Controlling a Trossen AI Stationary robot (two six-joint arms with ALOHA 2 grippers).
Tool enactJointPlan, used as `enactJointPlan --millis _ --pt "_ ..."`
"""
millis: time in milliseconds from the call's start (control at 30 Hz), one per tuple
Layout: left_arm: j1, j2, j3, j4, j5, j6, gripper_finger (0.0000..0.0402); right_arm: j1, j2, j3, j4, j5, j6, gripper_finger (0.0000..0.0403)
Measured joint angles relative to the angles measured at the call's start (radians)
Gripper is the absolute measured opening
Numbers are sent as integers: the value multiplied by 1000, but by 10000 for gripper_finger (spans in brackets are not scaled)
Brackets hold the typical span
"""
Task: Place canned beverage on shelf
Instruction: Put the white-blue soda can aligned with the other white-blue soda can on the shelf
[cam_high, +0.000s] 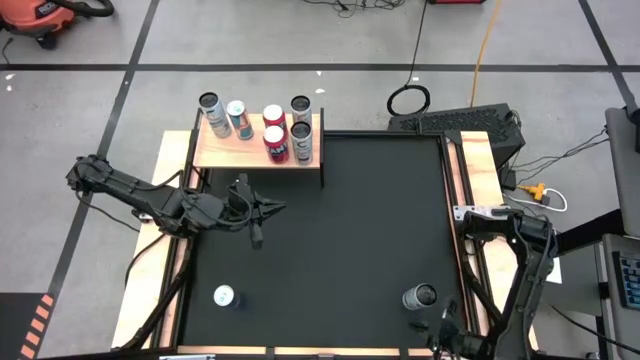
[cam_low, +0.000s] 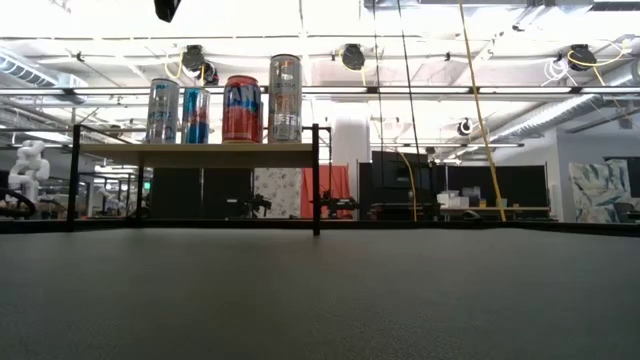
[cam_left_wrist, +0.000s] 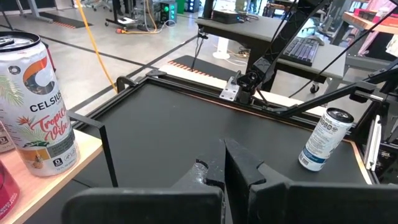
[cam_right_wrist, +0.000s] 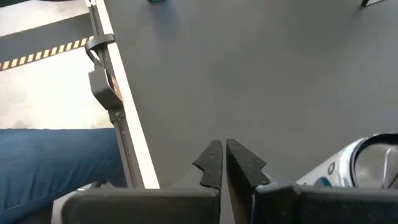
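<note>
shelf (cam_high: 222, 150) beside closed left end effector (cam_high: 256, 238)

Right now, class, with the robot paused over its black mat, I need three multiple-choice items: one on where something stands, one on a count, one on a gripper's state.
1. Where does the shelf stand?
A. at the mat's far left corner
B. at the mat's near right corner
C. in the middle of the mat

2. How many cans stand on the shelf?
A. two
B. six
C. nine

3. How are the left gripper's fingers?
A. wide open
B. shut on a can
C. shut on nothing

Key: 1 A, the high view shows the board at the black mat's far left corner. 2 B, six tops show there, the red can among them. 3 C, the left wrist view shows the fingers together, nothing between them.
</note>
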Motion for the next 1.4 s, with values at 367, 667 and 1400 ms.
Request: enactJointPlan --millis 367,667,1400 --pt "0 0 0 -1 0 0 1 -20 0 0 49 -3 -17 1" --pt "0 0 0 -1 0 0 1 -46 0 0 57 -80 -19 64" --pt "0 0 0 2 2 0 1 -44 0 0 64 -363 241 223"
